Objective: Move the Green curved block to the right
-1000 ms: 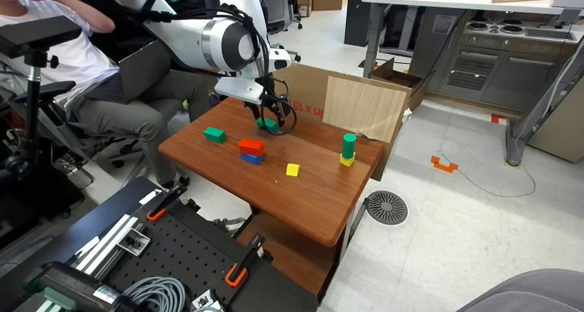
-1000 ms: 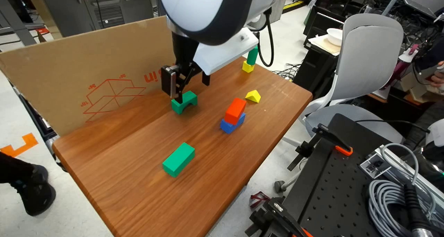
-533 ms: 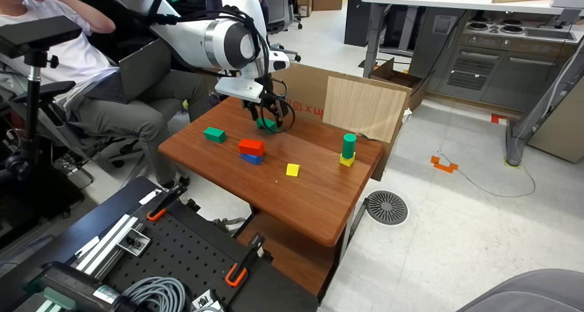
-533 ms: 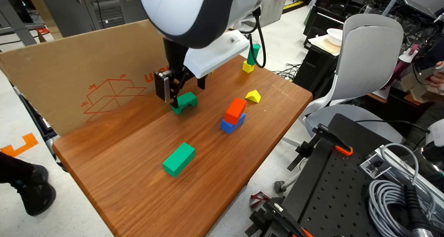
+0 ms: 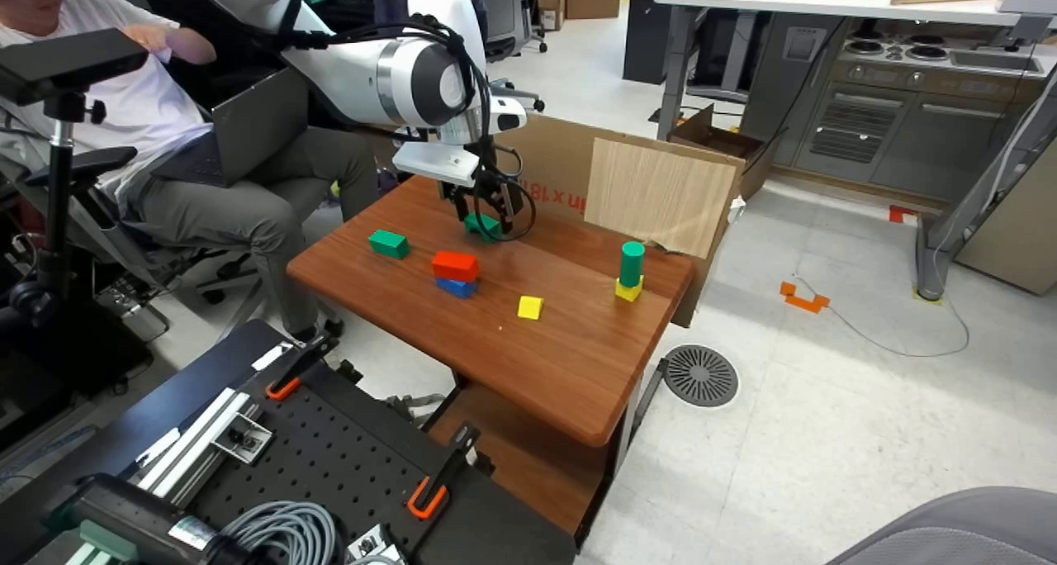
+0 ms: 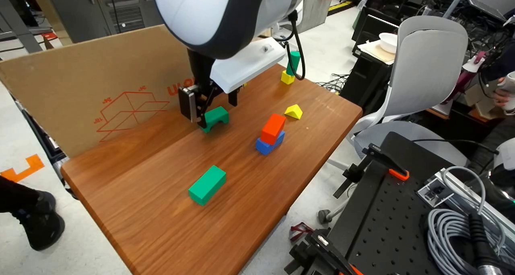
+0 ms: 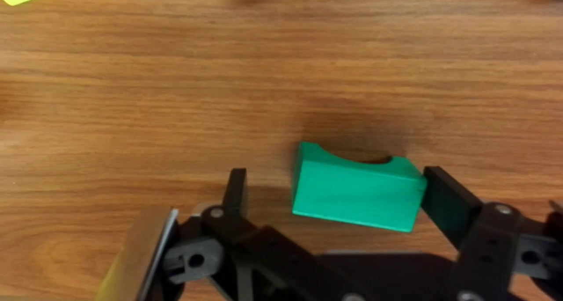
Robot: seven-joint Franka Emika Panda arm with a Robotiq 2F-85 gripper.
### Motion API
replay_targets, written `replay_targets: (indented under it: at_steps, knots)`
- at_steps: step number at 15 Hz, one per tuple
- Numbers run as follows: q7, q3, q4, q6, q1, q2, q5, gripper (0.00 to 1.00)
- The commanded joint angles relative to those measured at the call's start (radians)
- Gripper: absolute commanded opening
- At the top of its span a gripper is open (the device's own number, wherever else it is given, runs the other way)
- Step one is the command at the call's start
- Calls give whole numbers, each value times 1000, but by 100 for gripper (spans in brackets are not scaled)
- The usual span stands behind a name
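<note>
Claw (image 7: 335, 173) has its jaws apart, one towards each end of green curved block (image 7: 358, 195) lying on worktop (image 7: 132, 107); probably this spacing serves to grip it lengthwise.

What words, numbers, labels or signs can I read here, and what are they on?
"in x 18": red print, upside down, on the flat brown cardboard panel; neighbouring characters unclear.
Small red figures around the red box drawing on that panel: too blurred.
Larger red letters beside it: partly hidden, unclear.
White rectangular label on the black cylindrical device: too small.
Pale label on the tall grey cabinet: too small.
Wrist view: none.
</note>
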Motion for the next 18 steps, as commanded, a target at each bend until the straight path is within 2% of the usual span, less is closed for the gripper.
replay_targets:
  at_steps: [1, 2, 3, 4, 8, 14, 18]
  knots:
    - [12, 2, 61, -55, 5, 45, -4, 100]
    - [12, 4, 65, -62, 5, 52, -2, 100]
    - [16, 3, 68, -68, 7, 58, -3, 75]
    - [16, 3, 72, -72, 8, 65, -4, 74]
    - [-22, 29, 87, -103, -13, 69, 16, 44]
    - [-83, 42, 57, -142, -48, 12, 24, 42]
    - [-189, 36, 23, -124, -81, -16, -6, 42]
